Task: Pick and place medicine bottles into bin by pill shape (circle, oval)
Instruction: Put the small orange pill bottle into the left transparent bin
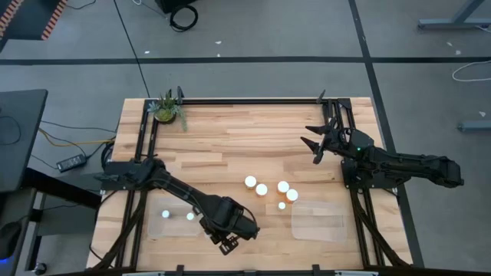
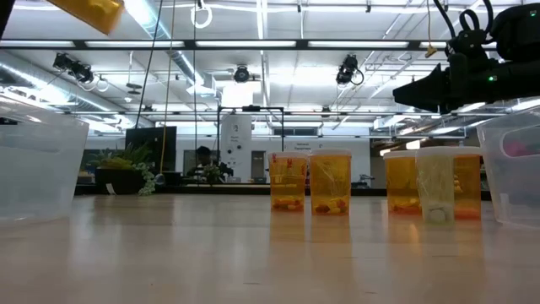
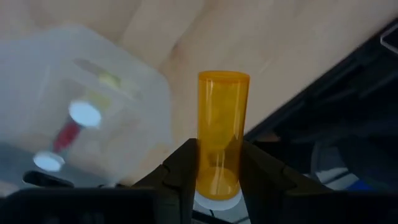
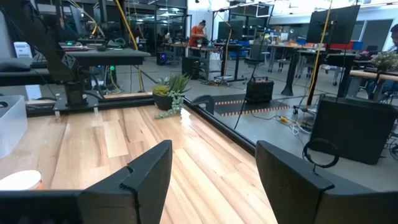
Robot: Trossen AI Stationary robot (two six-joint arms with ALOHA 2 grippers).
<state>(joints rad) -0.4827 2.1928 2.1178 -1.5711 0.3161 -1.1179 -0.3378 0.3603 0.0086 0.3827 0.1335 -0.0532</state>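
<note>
My left gripper (image 1: 232,239) is near the table's front edge, just right of the left clear bin (image 1: 175,218). It is shut on an orange medicine bottle (image 3: 222,124) with a white cap. That bin holds two white-capped bottles (image 3: 85,113). Several more bottles (image 1: 261,189) stand upright on their bases mid-table; in the low view (image 2: 330,181) they are orange. My right gripper (image 1: 317,142) is open and empty over the far right of the table, apart from them. My left gripper pinches the bottle's orange body just above its white cap (image 3: 217,200), between its two fingers (image 3: 182,171). The bottle lies along the fingers, cap toward the wrist and bottom end pointing away. It is lifted clear of the table and the bin.
A second clear bin (image 1: 318,221) sits right of the bottle group near the front edge. A small potted plant (image 1: 166,110) stands at the far left corner. A black frame (image 1: 245,100) runs round the table's edge. Bare wood lies between the bottles and the far edge.
</note>
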